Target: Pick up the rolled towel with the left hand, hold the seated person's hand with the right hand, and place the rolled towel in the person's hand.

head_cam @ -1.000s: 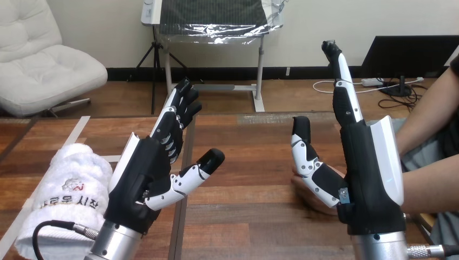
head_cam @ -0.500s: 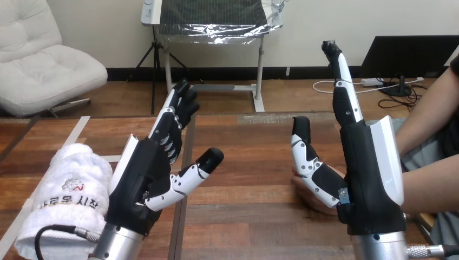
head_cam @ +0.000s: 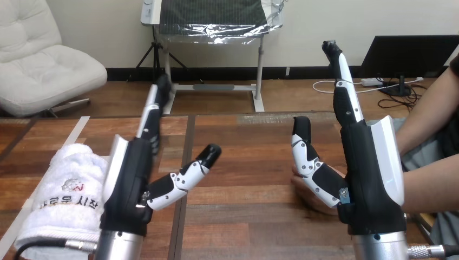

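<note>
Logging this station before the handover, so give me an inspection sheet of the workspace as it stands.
Surface: wooden table, no spills seen.
Job's things: rolled towel lying at the table's left, unheld; person's hand resting on the table by the right hand's thumb.
Clutter: pale tape strip.
Hands: left hand open, raised beside the towel; right hand open, upright, contact with the person's hand unclear.
Cables: black one at the left hand's wrist; white and black ones on the floor by the monitor.
Surroundings: person's forearm at right.

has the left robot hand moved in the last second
Yes: the left robot hand has shifted left and turned edge-on, closer to the rolled towel.
</note>
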